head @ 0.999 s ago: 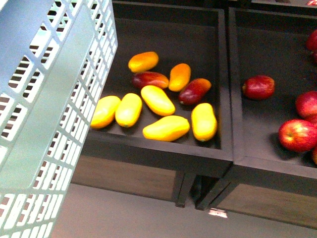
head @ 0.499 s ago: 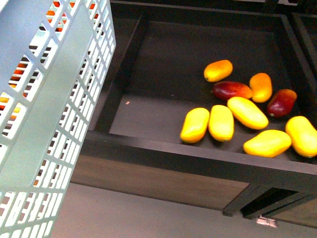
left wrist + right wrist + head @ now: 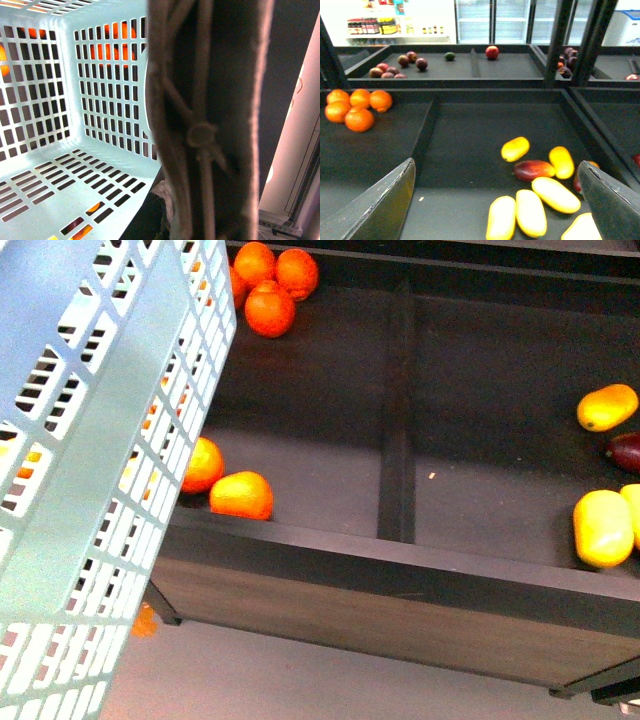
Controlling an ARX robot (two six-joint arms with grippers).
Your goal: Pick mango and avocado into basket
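**Front view swung left; mangoes at right edge, right hand open**

Since half a second ago the yellow mangoes have slid from the middle right of the front view to its right edge. A group of oranges has come in at the upper centre-left. The basket keeps its place, filling the left of the frame, tilted, with its lattice side toward the camera.

Front view:
- A divider runs up the middle of the dark display bin.
- The oranges lie left of the divider and the mangoes right of it.
- Two more oranges lie at lower left, just beside the basket wall.
- The mango, yellow shading to orange, lies at the right edge above mid-height.
- A dark red mango sits just below it, cut by the frame.

Right wrist view:
- The right hand has its fingers spread wide, with nothing between them.
- It is over the bin floor, near the mango cluster.
- The avocado lies in the far bin, near small dark red fruits, well apart from the hand.

Left wrist view:
- The basket's slotted inside shows, with orange colour through the slots.
- Its handle crosses close to the lens.
- Whether the left hand is apart or together cannot be told.
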